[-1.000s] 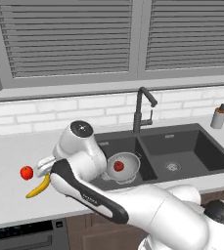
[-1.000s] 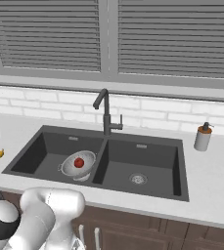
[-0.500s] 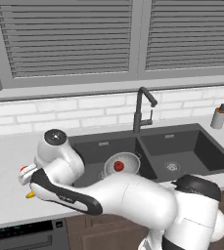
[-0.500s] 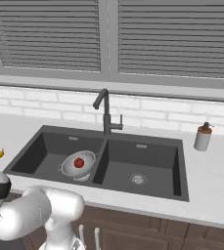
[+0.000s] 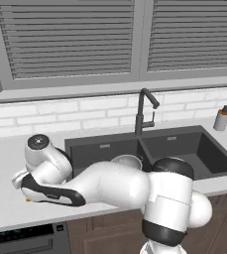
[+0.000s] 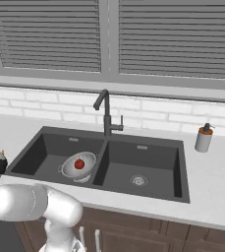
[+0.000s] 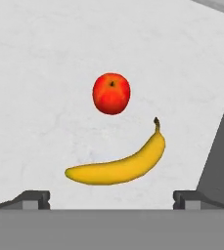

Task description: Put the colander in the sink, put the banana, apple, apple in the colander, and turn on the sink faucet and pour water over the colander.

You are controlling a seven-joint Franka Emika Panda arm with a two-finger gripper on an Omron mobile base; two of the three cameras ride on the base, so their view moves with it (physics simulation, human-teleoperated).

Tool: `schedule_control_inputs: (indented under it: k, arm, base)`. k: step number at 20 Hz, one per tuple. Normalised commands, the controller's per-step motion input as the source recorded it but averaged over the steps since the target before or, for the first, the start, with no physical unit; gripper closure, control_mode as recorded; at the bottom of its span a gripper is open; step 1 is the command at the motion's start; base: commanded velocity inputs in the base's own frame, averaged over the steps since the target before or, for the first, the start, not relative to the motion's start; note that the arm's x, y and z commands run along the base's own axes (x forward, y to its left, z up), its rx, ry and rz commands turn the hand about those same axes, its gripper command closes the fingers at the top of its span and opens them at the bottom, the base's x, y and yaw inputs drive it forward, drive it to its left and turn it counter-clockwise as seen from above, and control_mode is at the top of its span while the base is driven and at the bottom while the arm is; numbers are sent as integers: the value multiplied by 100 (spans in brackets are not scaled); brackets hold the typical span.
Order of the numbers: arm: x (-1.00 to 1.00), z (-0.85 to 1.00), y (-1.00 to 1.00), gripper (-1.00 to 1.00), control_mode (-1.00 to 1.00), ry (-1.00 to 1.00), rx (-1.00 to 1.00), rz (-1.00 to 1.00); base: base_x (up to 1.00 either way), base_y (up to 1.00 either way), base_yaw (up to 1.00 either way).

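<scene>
Since the picture of 0.5 s ago the arm has swung further out over the counter (image 5: 6,149) on the left of the sink (image 6: 45,142), so that the red fruit and the yellow fruit seen there before are now covered by the arm in the left base view, with just a yellow tip left showing at the arm's lower edge.

In the hand view the banana (image 7: 118,163) is seen lying flat on the pale counter directly ahead of the claw (image 7: 111,197), between the lines of the 2 fingertips (image 7: 33,199), its stem end raised toward the upper right. The bright red apple (image 7: 111,93) is placed just beyond the banana, near it but apart from it, farther from the claw. The 2 fingertips are held wide apart with nothing between them, and neither fruit is touched. A dark slanted surface is seen to the right of the claw.

The colander (image 6: 78,164) is seen standing in the left basin of the sink, well apart from the claw, and 1 darker red apple (image 6: 79,163) is held inside it. In the left base view the rim of the colander (image 5: 127,160) is seen just above the arm.

The sink faucet (image 6: 105,112) is mounted behind the divider between the 2 basins. A soap pump bottle (image 6: 203,139) is placed on the counter at the far right of the sink. A round silver drain (image 6: 139,180) is seen in the right basin.
</scene>
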Motion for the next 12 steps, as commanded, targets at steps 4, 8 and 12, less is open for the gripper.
schedule_control_inputs:
  k: [4, 8, 12]
  arm:
    - [52, -23, 12, -100, -100, 5, -2, -6]
    - [50, -33, 26, -100, -100, 4, -6, -5]
    - [42, -29, 41, -100, -100, 0, -7, -2]
  base:
    - [0, 0, 0]
    - [0, 0, 0]
    - [0, 0, 0]
